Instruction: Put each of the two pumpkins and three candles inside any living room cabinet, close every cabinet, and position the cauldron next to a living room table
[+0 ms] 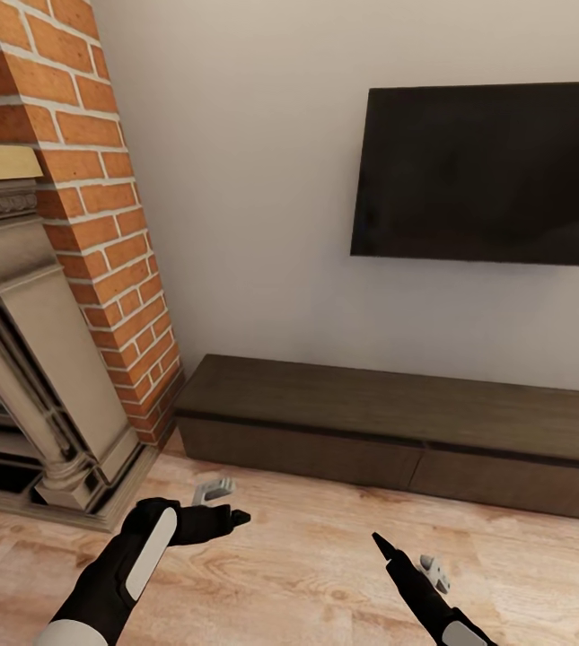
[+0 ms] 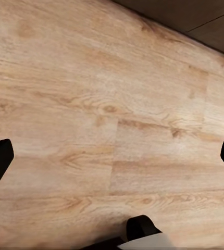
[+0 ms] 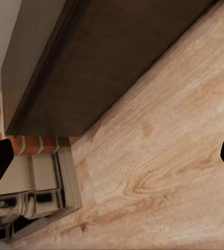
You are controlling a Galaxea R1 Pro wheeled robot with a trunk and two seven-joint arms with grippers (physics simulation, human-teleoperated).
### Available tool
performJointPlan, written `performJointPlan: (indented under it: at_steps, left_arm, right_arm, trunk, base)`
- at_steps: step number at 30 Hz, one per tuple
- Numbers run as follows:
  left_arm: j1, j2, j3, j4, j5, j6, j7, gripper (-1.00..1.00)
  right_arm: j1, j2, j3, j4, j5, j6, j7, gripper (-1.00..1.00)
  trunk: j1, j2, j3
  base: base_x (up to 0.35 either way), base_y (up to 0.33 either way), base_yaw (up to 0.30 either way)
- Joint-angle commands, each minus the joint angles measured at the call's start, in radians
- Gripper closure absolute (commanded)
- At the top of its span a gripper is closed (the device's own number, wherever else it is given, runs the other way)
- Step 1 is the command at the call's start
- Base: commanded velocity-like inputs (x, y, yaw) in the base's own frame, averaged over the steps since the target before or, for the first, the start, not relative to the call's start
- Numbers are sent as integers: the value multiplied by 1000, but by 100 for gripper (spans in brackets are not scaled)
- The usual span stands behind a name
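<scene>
The long, low, dark brown cabinet (image 1: 388, 408) stands against the pale wall under the TV, with its drawer fronts flush and shut. A corner of the cabinet (image 2: 195, 13) shows in the left wrist view, and the cabinet's side (image 3: 91, 57) in the right wrist view. My left gripper (image 1: 222, 504) hovers open over the plank floor in front of the cabinet's left end. My right gripper (image 1: 407, 558) is open too, lower and further right. Both hold nothing. The pumpkins, candles and cauldron are out of view.
A red brick chimney (image 1: 100, 179) with an ornate stone fireplace surround (image 1: 29, 359) stands at the left, its base close to my left arm. A black TV (image 1: 486, 170) hangs on the wall. Light wood floor (image 1: 307, 574) lies in front of me.
</scene>
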Motion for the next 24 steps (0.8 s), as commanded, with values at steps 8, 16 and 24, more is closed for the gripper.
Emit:
performJointPlan:
  at_steps: [8, 16, 24]
  left_arm:
    - [-1, 2, -4, -1, -7, 6, -8, -100]
    - [-1, 0, -6, -2, -7, 6, -8, -100]
    - [-1, 0, -10, -3, -9, 8, -6, -100]
  right_arm:
    - [-1, 0, 2, 1, -6, 1, 3, -100]
    - [-1, -1, 0, 1, -10, -4, 4, -100]
    - [-1, -1, -1, 1, -11, -4, 4, -100]
  trunk:
    - [31, -57, -26]
    - [61, -113, -51]
    - [92, -169, -76]
  base:
    - [0, 0, 0]
    - [0, 0, 0]
    - [0, 0, 0]
